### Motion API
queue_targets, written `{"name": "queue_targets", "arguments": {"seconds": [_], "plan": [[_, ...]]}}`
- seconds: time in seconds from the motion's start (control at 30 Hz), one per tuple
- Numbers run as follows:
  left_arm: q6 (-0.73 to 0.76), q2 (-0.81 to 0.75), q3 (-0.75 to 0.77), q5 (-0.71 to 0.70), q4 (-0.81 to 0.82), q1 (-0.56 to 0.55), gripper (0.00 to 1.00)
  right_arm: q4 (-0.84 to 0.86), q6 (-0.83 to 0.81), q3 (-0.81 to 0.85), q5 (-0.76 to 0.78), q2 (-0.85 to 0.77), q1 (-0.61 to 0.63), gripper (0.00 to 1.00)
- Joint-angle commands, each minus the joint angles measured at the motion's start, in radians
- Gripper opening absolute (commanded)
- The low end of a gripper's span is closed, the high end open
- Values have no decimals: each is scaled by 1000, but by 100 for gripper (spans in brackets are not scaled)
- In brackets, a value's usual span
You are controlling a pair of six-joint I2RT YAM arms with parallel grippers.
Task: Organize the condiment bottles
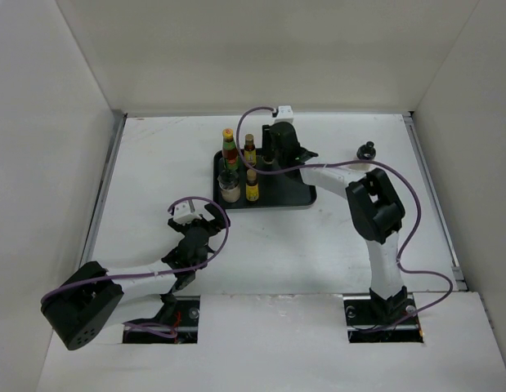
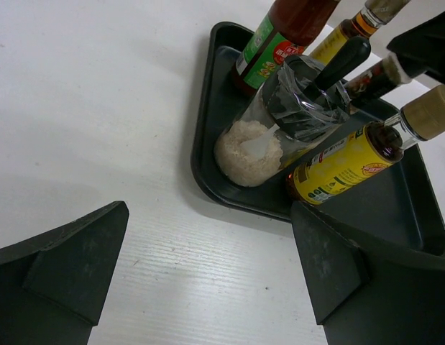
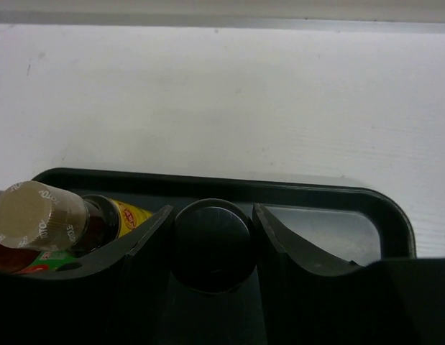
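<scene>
A black tray [image 1: 297, 194] holds several condiment bottles. A red bottle with green neck and yellow cap [image 1: 229, 149] stands at its back left. A yellow-labelled bottle [image 1: 249, 151] is beside it and another [image 1: 252, 187] is in front. A whitish jar [image 1: 230, 188] stands at the front left. My right gripper [image 1: 273, 157] is over the tray, shut on a dark-capped bottle [image 3: 211, 248]. My left gripper [image 1: 193, 219] is open and empty above the table in front of the tray. The whitish jar [image 2: 262, 140] and a yellow-labelled bottle [image 2: 351, 162] lie ahead of it.
A small dark-capped bottle [image 1: 366, 150] stands alone on the table, right of the tray. White walls enclose the table on three sides. The tray's right half [image 3: 330, 233] is bare. The red bottle [image 2: 280, 39] is at the tray's far corner in the left wrist view.
</scene>
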Motion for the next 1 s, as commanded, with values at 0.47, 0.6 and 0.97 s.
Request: {"name": "queue_targets", "arguments": {"seconds": [0.47,0.6,0.97], "plan": [[-13,-32,22,1,58,-3,100,-35,52,-7,16,-79,48,74],[-13,-64,13,-2,58,-2,100,-21,69,-114,30,-237,43,78],[-13,-86,11,7,58,-19,100,2,99,-585,153,-700,-151,80]]}}
